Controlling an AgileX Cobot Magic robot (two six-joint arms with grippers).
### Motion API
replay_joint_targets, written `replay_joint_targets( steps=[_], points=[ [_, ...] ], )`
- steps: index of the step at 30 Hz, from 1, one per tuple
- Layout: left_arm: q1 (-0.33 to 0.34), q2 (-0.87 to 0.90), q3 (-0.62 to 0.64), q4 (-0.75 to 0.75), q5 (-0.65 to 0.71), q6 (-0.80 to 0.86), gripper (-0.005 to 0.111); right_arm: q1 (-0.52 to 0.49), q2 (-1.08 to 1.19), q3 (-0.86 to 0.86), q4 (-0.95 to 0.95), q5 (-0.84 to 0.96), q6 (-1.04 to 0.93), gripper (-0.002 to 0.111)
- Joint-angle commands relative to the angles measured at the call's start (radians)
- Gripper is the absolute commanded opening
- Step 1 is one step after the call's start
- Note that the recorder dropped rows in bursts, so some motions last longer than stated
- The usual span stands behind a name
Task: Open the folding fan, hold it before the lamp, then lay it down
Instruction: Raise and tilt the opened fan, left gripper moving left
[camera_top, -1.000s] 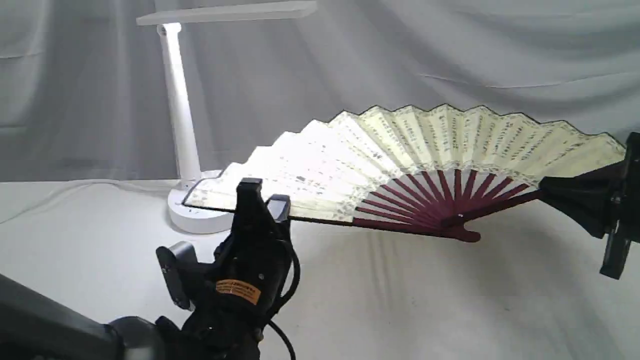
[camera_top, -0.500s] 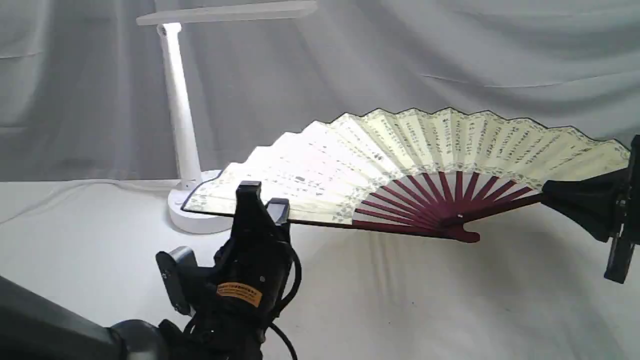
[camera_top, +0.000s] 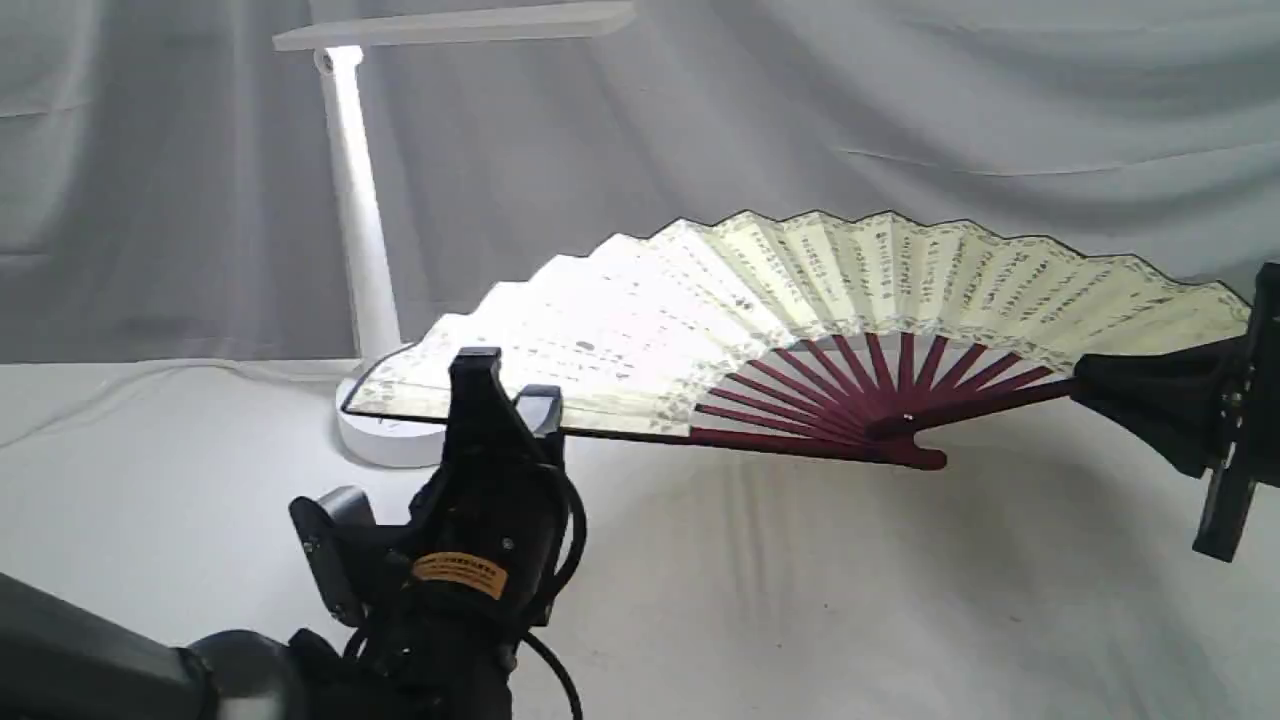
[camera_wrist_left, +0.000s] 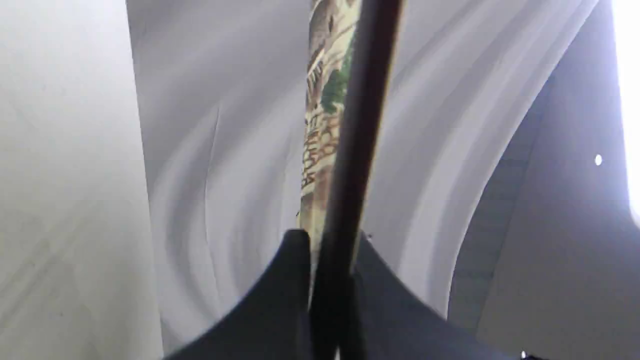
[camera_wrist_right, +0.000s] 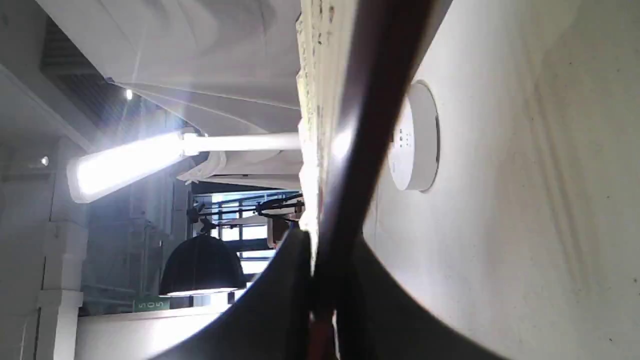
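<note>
Leftward and a touch higher is where the fan (camera_top: 800, 290) has gone since half a second ago, and the left gripper (camera_top: 507, 385) has gone with it, so the fan's left tip now covers more of the lamp's round base. Over the desk (camera_top: 800, 600), draped in white cloth, the fan is held fully spread in the air, reaching from the far left corner towards the right edge and clear of the surface. The writing on its left half is washed out by glare and cannot be read. The lamp (camera_top: 360, 220) stands near the far left corner, lit, just behind the fan's left end, and its head almost meets the top of the picture. The left gripper is pinched tight on the fan's left outer rib; its arm is cut off at the bottom left. The right gripper (camera_top: 1090, 380) is clamped on the right outer rib, its body cut off at the right. Both wrist views see the fan edge-on and blurred.
</note>
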Motion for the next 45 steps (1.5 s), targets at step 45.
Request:
replay_joint_targets(
  steps=[45],
  points=[
    [0.305,-0.336,0.163,-0.012,-0.068,-0.035,0.0,0.387,-0.093,-0.225,0.008,-0.282,0.199,0.0]
  ],
)
